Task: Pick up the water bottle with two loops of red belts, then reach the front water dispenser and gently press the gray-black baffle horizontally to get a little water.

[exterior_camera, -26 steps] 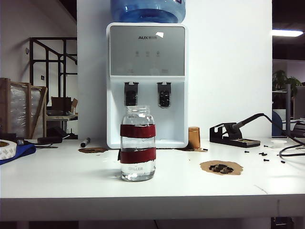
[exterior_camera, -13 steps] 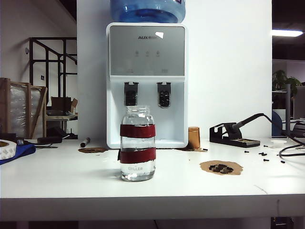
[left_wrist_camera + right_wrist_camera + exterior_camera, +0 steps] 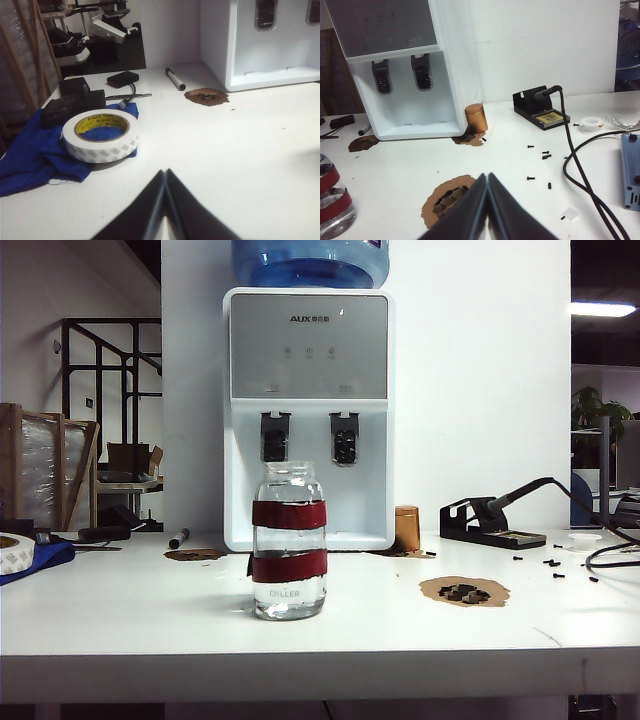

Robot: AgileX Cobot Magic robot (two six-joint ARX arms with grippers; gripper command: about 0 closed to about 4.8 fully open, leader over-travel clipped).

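The water bottle point(image 3: 289, 541), a clear glass jar with two dark-red bands, stands upright on the white table in front of the water dispenser point(image 3: 308, 420); part of the bottle point(image 3: 332, 200) shows at the edge of the right wrist view. The gray-black baffle point(image 3: 275, 436) hangs under the dispenser's left tap, its twin lever point(image 3: 344, 438) to the right. Neither arm shows in the exterior view. My left gripper point(image 3: 165, 172) is shut and empty above the table near a tape roll. My right gripper point(image 3: 487, 176) is shut and empty over a brown patch.
A tape roll point(image 3: 100, 134) lies on a blue cloth point(image 3: 35, 157) at the left, with a marker point(image 3: 175, 79) behind. A short brown cylinder point(image 3: 476, 118), a soldering station point(image 3: 540, 111) with its cable point(image 3: 580, 165), scattered black screws point(image 3: 546, 155) and brown patches point(image 3: 464, 591) lie to the right.
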